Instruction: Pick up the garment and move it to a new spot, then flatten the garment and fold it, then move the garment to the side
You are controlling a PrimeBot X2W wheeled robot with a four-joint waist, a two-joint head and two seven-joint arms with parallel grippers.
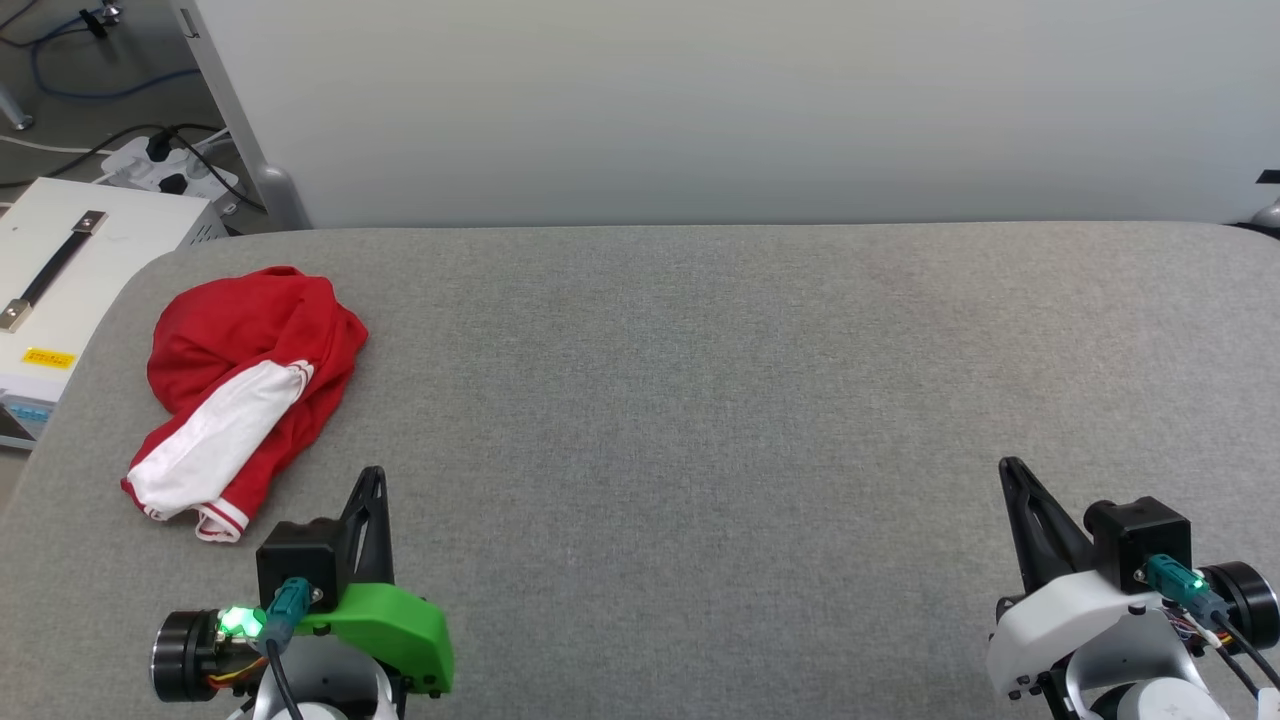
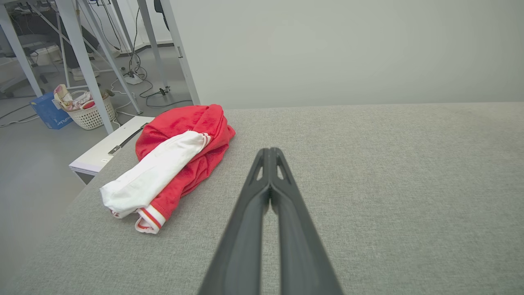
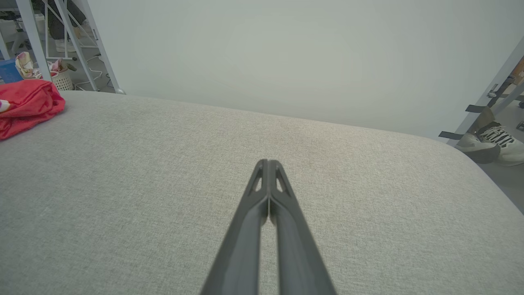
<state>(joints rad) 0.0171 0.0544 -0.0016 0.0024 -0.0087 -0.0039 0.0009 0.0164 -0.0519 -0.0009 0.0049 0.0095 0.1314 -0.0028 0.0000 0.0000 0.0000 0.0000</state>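
Left claw (image 1: 372,474) and right claw (image 1: 1008,466) seemingly hover, pinched.

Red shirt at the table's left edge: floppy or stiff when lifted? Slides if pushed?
Probably floppy: the shirt lies crumpled in soft folds, so a pinch would likely lift one layer while the rest drapes. Seems light, thin cloth. Pushed, it would probably bunch on the textured table rather than slide.
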